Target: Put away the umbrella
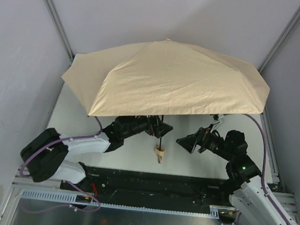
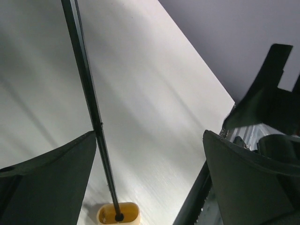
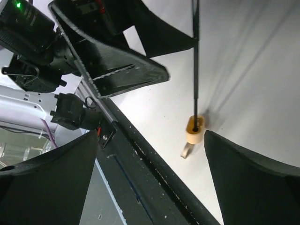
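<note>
Both gape empty: left gripper [image 2: 150, 136] straddles the thin black shaft [image 2: 89, 93], perhaps grazing it; right gripper [image 3: 150, 140] hangs nearby. The umbrella [image 1: 190, 79] stands open on its handle [image 3: 195, 127]; canopy [image 1: 136, 87] light, floppy, so the stiff shaft likely grips best.

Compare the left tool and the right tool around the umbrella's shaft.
The left tool has the umbrella's black shaft between its fingers, close by one; the right tool stands apart from the shaft. The left tool points rightward, the right tool leftward. Both are open, gripping nothing.
</note>
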You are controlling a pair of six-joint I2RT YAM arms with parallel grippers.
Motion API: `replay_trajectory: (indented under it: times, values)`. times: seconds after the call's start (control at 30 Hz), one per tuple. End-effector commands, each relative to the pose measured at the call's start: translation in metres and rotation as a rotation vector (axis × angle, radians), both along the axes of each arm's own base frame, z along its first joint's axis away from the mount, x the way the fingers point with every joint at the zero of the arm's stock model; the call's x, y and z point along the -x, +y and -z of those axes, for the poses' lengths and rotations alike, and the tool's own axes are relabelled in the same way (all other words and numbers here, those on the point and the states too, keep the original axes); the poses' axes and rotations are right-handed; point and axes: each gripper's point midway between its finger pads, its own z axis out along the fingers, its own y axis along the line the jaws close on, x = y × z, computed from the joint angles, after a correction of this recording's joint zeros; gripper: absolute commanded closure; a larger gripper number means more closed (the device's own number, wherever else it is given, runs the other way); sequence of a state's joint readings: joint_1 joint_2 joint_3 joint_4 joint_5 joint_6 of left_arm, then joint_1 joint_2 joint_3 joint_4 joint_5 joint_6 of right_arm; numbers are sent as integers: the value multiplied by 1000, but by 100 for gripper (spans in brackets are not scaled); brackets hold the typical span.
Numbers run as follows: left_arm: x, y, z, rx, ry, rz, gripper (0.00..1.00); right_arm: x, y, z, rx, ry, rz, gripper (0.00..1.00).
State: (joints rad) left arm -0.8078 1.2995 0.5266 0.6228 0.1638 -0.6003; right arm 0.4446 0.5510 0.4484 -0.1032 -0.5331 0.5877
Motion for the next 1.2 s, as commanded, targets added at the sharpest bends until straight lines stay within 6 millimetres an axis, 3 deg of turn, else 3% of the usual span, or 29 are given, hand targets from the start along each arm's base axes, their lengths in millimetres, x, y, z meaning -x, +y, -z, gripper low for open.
replay_trajectory:
  times: [0.0,0.2,0.33,0.47,0.6,0.67,0.73,0.8,0.87,0.93,1.17]
  values:
    - [-28,-17,-21,38,-110,-51,3,-17,0,-7,29,-60,107,1]
    - [-44,-16,7,-5,-65,-123,20,-35,-3,-5,102,-16,198,6]
    - [-49,5,17,-12,-46,-235,14,-42,-14,-8,130,-6,270,7]
    - [-53,-13,20,-6,-31,-164,7,-48,-17,-11,107,18,319,9]
    - [-64,-28,28,-12,-13,-152,9,-53,-9,-22,85,44,294,8]
    - [-69,-34,28,-13,-20,-146,16,-58,-6,-28,68,54,283,8]
    - [-72,-40,26,-12,-33,-133,29,-62,-1,-34,30,62,261,8]
    - [-74,-44,20,-7,-50,-109,50,-66,4,-45,-30,66,232,10]
    - [-70,-47,10,16,-59,-71,77,-71,7,-58,-86,51,220,11]
    - [-58,-49,-5,58,-53,-14,94,-77,9,-70,-136,44,218,12]
    - [23,-59,-82,274,27,321,100,-96,32,-125,-360,52,160,14]
